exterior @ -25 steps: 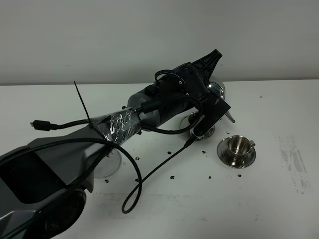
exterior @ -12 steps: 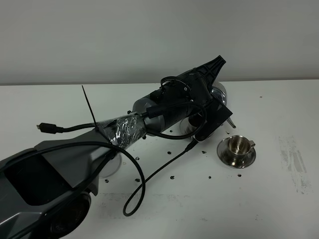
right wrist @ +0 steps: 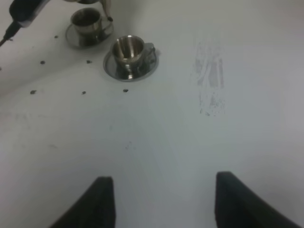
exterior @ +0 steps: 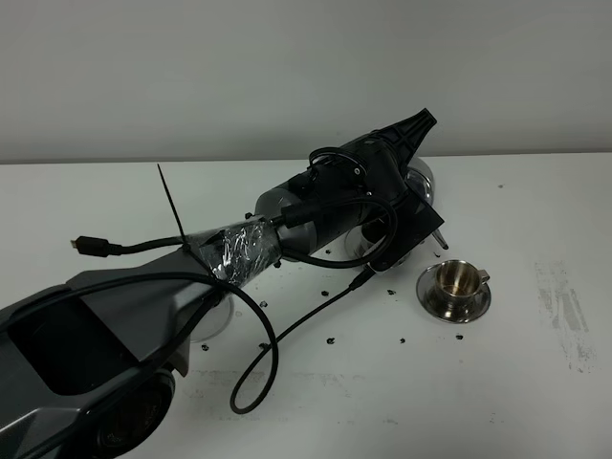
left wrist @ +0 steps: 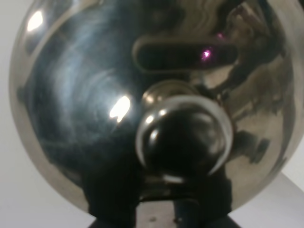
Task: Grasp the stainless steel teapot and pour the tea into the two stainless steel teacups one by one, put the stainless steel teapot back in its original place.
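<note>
Since the left arm (exterior: 239,244) swung slightly right a second ago, the shiny rounded steel teapot (exterior: 423,182), pinched in the left gripper (exterior: 406,163), now has its thin spout (exterior: 439,237) near the small handled steel cup (exterior: 457,278). I'd guess that's the next pour. The right gripper (right wrist: 161,199) sits idle, jaws spread.

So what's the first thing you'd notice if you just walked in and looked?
A big black-and-grey robot arm stretches from the near left corner to the middle of the white table. Its left gripper holds a shiny steel teapot tilted, whose domed knobbed lid fills the left wrist view. Just right of it sits a small shiny steel teacup on a round saucer.
</note>
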`<state>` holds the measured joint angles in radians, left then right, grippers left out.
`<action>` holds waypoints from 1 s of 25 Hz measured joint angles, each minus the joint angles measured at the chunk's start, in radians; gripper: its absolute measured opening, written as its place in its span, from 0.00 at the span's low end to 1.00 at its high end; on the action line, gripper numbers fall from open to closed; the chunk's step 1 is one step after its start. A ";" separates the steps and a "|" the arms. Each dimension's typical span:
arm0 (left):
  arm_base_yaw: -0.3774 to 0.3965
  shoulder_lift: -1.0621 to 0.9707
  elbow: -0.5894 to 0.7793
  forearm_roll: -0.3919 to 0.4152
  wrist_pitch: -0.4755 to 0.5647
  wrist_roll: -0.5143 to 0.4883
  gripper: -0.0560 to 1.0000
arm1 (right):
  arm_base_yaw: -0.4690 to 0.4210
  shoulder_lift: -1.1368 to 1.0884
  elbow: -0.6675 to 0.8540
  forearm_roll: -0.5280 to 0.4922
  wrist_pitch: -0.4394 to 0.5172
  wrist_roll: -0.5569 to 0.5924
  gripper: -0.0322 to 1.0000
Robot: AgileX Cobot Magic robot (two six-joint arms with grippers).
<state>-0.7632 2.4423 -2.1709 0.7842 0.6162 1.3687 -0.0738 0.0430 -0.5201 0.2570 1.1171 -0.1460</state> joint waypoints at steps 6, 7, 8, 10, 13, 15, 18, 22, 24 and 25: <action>-0.001 0.000 0.000 0.020 0.000 0.003 0.22 | 0.000 0.000 0.000 0.000 0.000 0.000 0.48; -0.001 0.000 0.000 0.021 0.000 0.008 0.22 | 0.000 0.000 0.000 0.000 0.000 0.000 0.48; -0.003 0.000 0.000 0.022 0.000 0.013 0.22 | 0.000 0.000 0.000 0.000 0.000 0.000 0.48; -0.007 0.000 0.000 0.022 0.000 0.025 0.22 | 0.000 0.000 0.000 0.000 0.000 0.000 0.48; -0.014 0.000 0.000 0.022 -0.001 0.030 0.22 | 0.000 0.000 0.000 0.000 0.000 0.000 0.48; -0.017 0.000 0.000 0.022 -0.001 0.030 0.22 | 0.000 0.000 0.000 0.000 0.000 0.000 0.48; -0.020 0.000 0.000 0.022 -0.001 0.034 0.22 | 0.000 0.000 0.000 0.000 0.000 0.000 0.48; -0.021 0.000 0.000 0.027 -0.001 0.044 0.22 | 0.000 0.000 0.000 0.000 0.000 0.000 0.48; -0.021 0.000 0.000 0.033 -0.001 0.045 0.22 | 0.000 0.000 0.000 0.000 0.000 0.000 0.48; -0.021 0.000 0.000 0.038 -0.001 0.045 0.22 | 0.000 0.000 0.000 0.000 0.000 0.000 0.48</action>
<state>-0.7838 2.4423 -2.1709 0.8221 0.6152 1.4135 -0.0738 0.0430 -0.5201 0.2570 1.1171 -0.1460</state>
